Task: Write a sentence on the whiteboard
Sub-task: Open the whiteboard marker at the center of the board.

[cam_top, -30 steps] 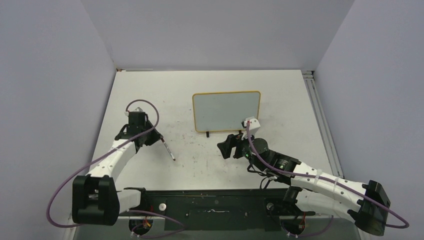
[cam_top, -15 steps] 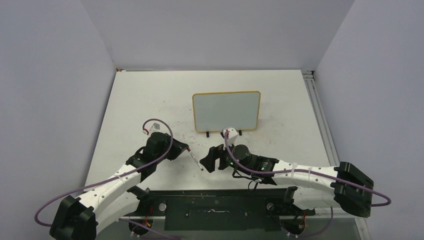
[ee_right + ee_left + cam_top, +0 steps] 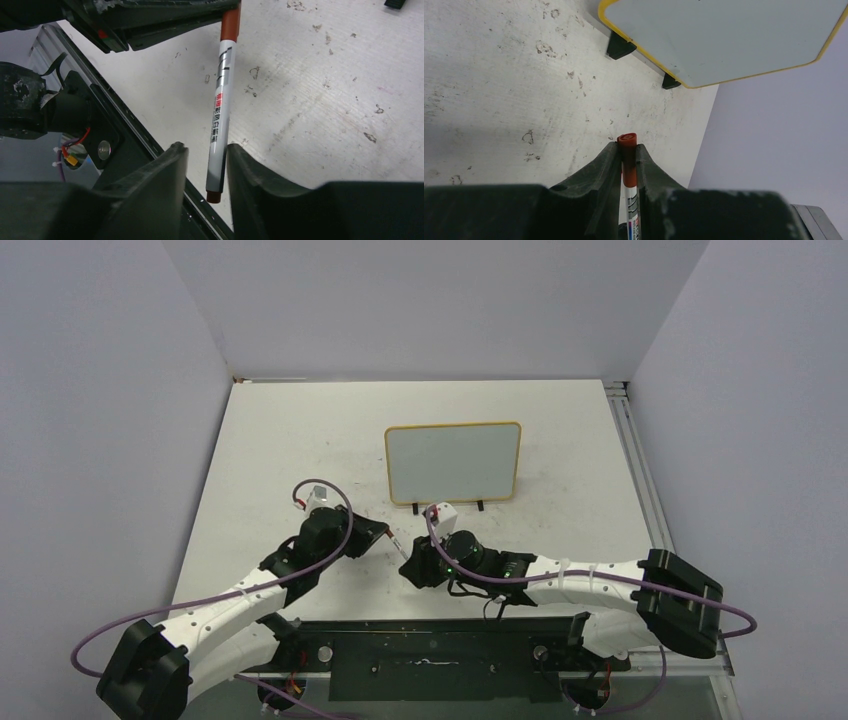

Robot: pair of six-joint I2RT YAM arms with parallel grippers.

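Yellow-wood-framed whiteboard (image 3: 453,462): it is standing upright on small black feet (image 3: 619,46) on the scuffed white table (image 3: 280,430). Its pale, plain face is turning toward the arm bases.

Marker (image 3: 222,100): the white barrel is carrying printed lettering and is showing red-brown at both ends. It is lying aslant just in front of the whiteboard's lower left corner, on the side nearer the arm bases, and is bridging the two grippers.

Left gripper (image 3: 627,148): it is reaching in from the left of the whiteboard's lower left corner. Its fingers are pressing tight on the marker close to the red-capped end, and that cap is poking out at the fingertips toward the whiteboard's feet.

Right gripper (image 3: 206,148): it is sitting in front of the whiteboard's lower left corner, slightly nearer the bases than the left gripper. Its jaws are standing parted, with one finger on each side of the marker's far end. A clear gap is showing on one side. On the other side the barrel is running very close to the finger, and contact there cannot be told.
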